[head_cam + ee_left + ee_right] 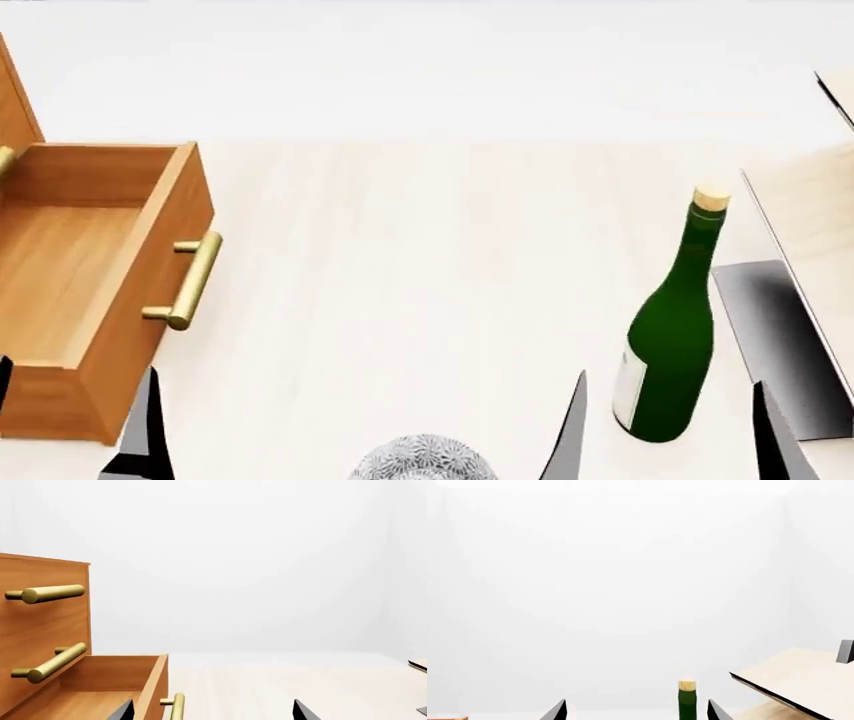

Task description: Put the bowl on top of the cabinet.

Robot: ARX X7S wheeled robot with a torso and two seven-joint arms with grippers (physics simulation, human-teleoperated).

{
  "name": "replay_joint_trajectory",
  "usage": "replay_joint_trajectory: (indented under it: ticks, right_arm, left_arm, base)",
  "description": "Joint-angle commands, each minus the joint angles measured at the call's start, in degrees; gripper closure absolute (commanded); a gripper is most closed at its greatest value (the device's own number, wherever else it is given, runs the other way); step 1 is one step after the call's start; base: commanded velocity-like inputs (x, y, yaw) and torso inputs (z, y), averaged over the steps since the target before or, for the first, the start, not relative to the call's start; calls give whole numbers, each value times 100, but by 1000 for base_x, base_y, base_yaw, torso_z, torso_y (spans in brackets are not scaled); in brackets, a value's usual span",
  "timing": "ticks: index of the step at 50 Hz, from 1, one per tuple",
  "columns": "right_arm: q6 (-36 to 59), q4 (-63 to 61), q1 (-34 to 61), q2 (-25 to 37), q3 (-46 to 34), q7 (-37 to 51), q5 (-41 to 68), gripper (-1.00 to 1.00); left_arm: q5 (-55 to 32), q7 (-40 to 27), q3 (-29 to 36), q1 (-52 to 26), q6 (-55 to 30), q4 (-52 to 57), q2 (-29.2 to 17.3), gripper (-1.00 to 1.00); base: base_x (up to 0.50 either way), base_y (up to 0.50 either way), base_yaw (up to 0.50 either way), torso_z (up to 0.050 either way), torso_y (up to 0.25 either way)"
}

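A pale wooden table [427,260] stood before blank white walls. The speckled bowl [424,461] sat between the left gripper [74,420] and right gripper [667,425], both spread wide and empty, the cabinet [94,280] just beyond the left one with its drawer open.

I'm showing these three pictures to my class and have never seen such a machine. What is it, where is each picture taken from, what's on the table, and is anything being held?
These are simulator renders of a wheeled robot with two arms. One picture comes from a camera on its head, looking down over the table; the other two come from cameras near each arm's end effector.

In the head view, the left end effector and right end effector show as dark fingers at the bottom edge. Both are open and hold nothing.

On the pale table stand a brown wooden cabinet with brass bar handles, its bottom drawer pulled open, and a corked green bottle. A speckled bowl peeks in at the bottom edge, between the arms. At the right is a pale slanted rack on a dark base.
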Motion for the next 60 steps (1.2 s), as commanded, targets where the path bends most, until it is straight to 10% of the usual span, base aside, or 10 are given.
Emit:
replay_joint_trajectory:
  ticks: [1, 31, 60]
  right_arm:
    - [104, -127, -50, -37, 145, -34, -77, -100]
    - [-21, -91, -61, 39, 138, 214, -38, -100]
    - [-287, -63, -140, 170, -20, 319, -161, -100]
  left_arm:
    - [157, 32, -66, 29, 41, 68, 36, -100]
    - [124, -64, 9, 158, 465, 9, -83, -100]
    - [149, -265, 74, 122, 418, 53, -184, -100]
  base:
    - [500, 0, 0, 0, 0]
    - [480, 0, 0, 0, 1]
    - [0, 0, 0, 40, 0]
